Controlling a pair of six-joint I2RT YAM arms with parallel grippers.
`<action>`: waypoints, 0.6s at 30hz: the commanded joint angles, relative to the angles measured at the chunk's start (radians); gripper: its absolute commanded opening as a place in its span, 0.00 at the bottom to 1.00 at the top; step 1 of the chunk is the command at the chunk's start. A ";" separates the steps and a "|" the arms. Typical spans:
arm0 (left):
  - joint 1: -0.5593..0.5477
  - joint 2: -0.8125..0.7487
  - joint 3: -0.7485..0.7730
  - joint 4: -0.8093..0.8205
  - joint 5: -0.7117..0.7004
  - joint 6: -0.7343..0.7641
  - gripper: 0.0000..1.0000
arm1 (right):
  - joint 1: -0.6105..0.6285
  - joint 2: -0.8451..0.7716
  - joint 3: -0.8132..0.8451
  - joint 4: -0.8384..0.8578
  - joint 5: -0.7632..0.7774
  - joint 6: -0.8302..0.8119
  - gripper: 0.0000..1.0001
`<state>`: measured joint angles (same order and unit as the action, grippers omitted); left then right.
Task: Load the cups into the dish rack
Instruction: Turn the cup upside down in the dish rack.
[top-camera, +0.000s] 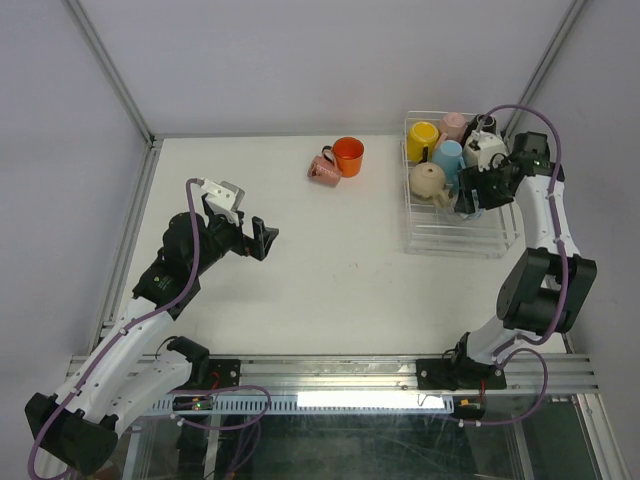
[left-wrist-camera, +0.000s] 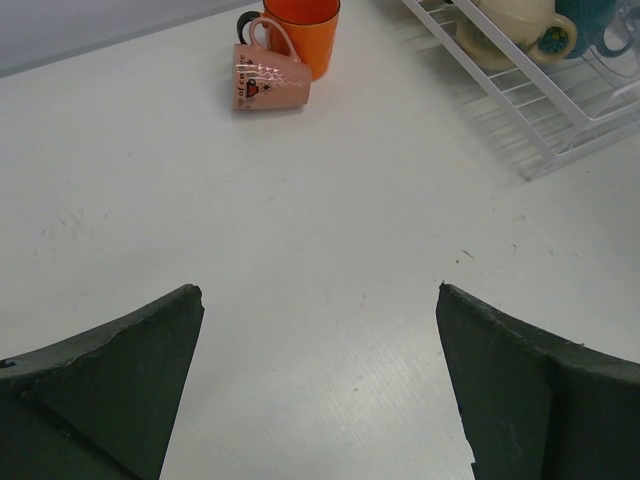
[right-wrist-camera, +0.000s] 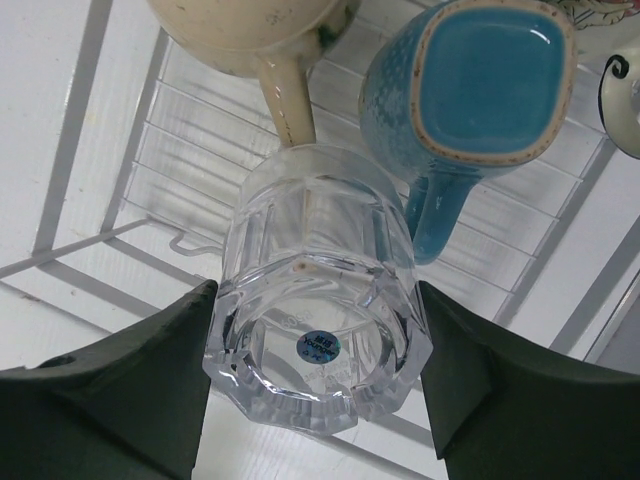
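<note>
The glass tumbler (right-wrist-camera: 315, 330) is pinched between the fingers of the right gripper (right-wrist-camera: 312, 290), over the wire floor of the dish rack (right-wrist-camera: 85, 120), just beside the beige mug (right-wrist-camera: 240, 30) and the blue mug (right-wrist-camera: 490, 75). The left gripper (left-wrist-camera: 320, 290) is spread wide above the table (left-wrist-camera: 300, 220), well apart from the pink mug (left-wrist-camera: 268, 85) lying beside the orange mug (left-wrist-camera: 305, 35).

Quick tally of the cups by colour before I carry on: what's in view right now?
Pink: 2, pink mug lying down and pink mug in the dish rack
Orange: 1, orange cup
Yellow: 1, yellow mug
Blue: 1, blue mug
Beige: 1, beige mug
White: 1, white mug
Clear: 1, glass tumbler
Dark: 1, dark mug, hard to make out
Total: 9
</note>
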<state>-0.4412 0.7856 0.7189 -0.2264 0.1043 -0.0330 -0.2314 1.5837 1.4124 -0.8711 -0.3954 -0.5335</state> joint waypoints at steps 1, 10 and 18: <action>0.004 0.001 0.009 0.015 -0.016 0.020 0.99 | -0.004 0.012 0.061 -0.012 0.035 -0.054 0.31; 0.004 0.002 0.008 0.015 -0.015 0.021 0.99 | 0.058 0.030 0.066 -0.083 -0.037 -0.083 0.32; 0.003 0.000 0.008 0.014 -0.017 0.022 0.99 | 0.172 0.079 0.096 -0.084 0.045 -0.034 0.33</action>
<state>-0.4412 0.7925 0.7189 -0.2401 0.1040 -0.0326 -0.0994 1.6459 1.4406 -0.9680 -0.3935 -0.5934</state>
